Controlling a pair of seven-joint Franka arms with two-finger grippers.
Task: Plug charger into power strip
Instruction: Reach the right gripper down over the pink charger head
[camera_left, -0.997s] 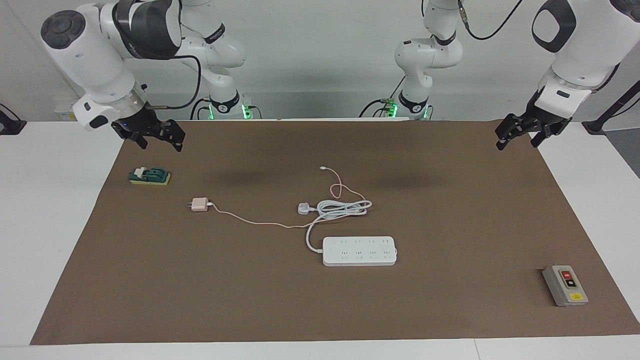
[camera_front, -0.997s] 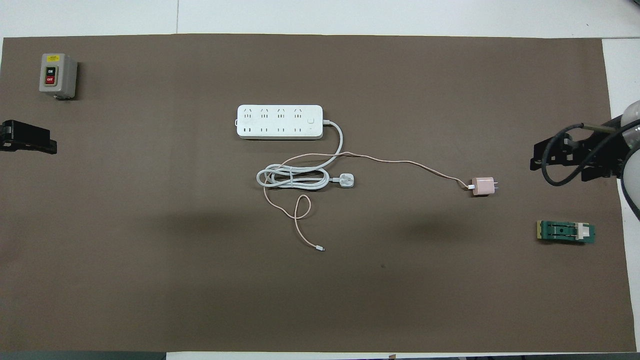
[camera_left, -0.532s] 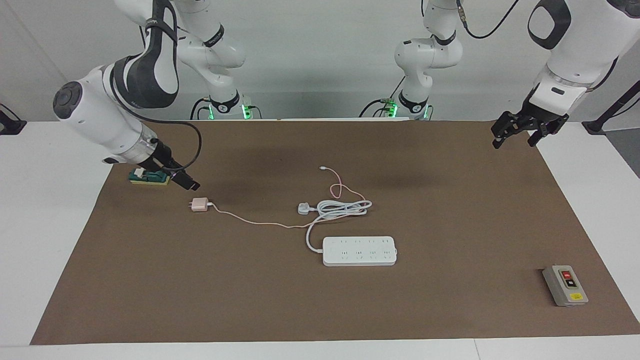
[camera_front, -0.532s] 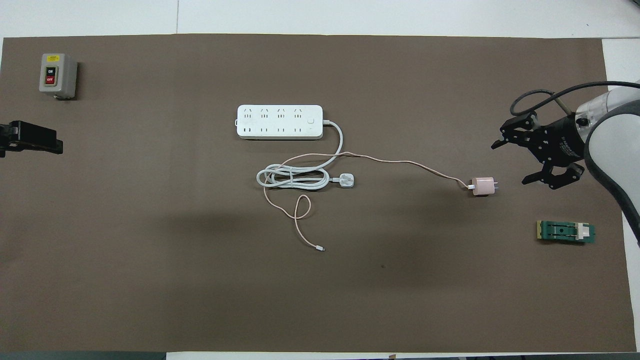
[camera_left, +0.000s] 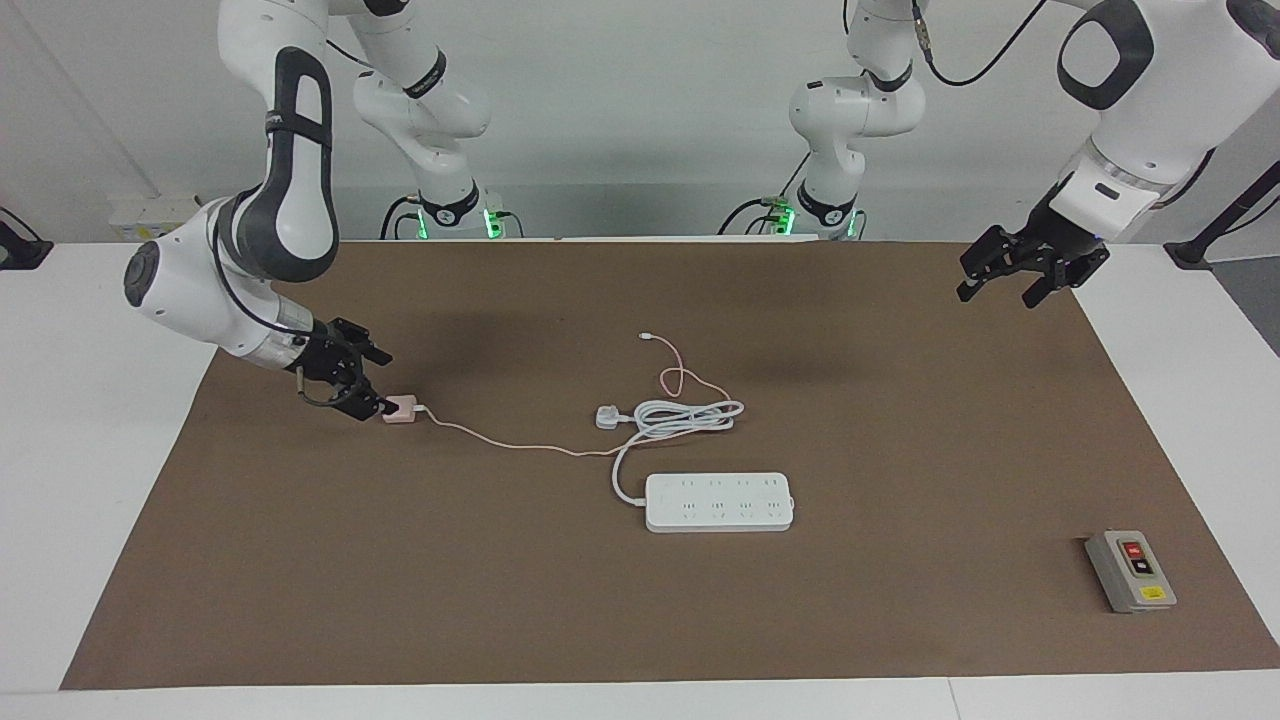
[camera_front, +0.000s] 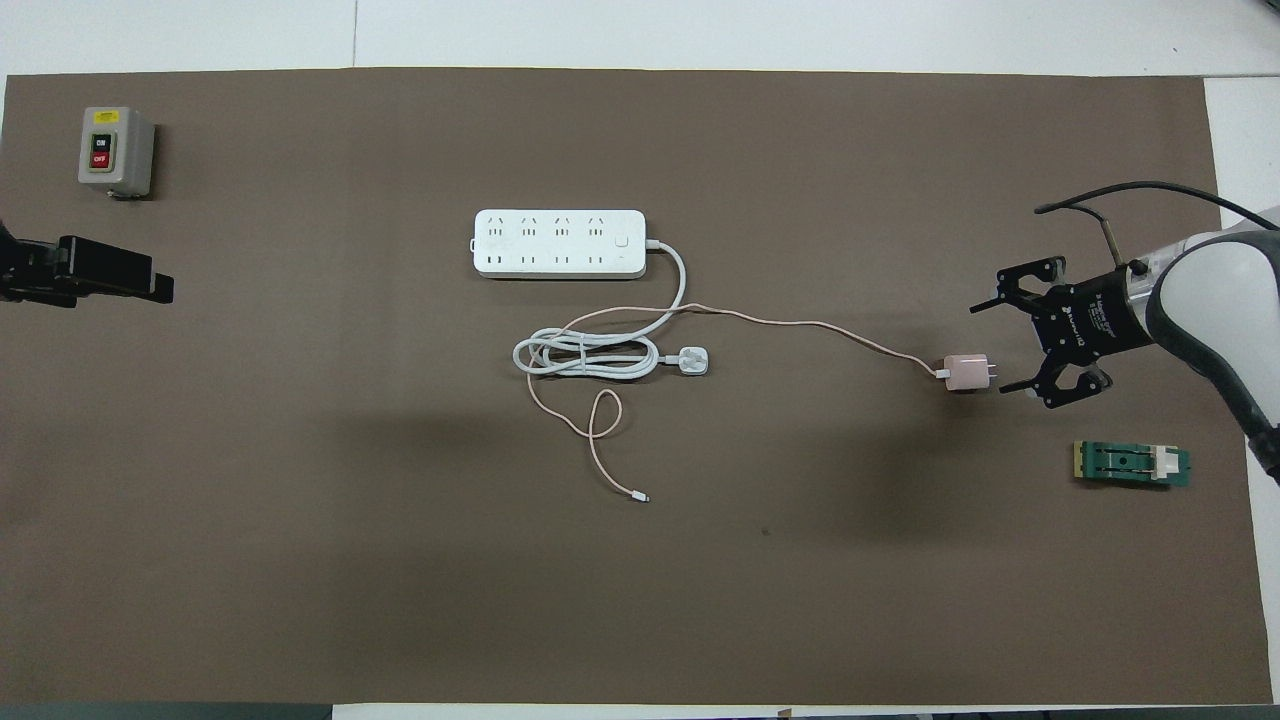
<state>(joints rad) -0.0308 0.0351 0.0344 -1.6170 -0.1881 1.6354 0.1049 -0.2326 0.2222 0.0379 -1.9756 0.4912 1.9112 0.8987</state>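
The charger (camera_left: 400, 410) (camera_front: 965, 372), a small pale-pink cube, lies on the brown mat toward the right arm's end. Its thin pink cable (camera_left: 500, 442) runs to the coiled white cord. My right gripper (camera_left: 383, 385) (camera_front: 997, 345) is open and low by the charger's pronged end, one fingertip close beside the prongs; whether it touches I cannot tell. The power strip (camera_left: 720, 502) (camera_front: 560, 243), a flat white bar, lies mid-mat, farther from the robots than the charger. My left gripper (camera_left: 997, 290) (camera_front: 150, 288) hangs open over the mat's edge at the left arm's end.
A white three-pin plug (camera_left: 608, 416) (camera_front: 694, 360) and its thick coiled cord (camera_front: 585, 355) lie beside the strip, nearer the robots. A grey switch box (camera_left: 1130, 572) (camera_front: 115, 150) stands at the left arm's end. A green block (camera_front: 1132, 465) lies near the right gripper.
My right arm has swung down and inward, bringing its open gripper from higher up to the charger's pronged end. The left gripper has drifted a little inward over the mat.
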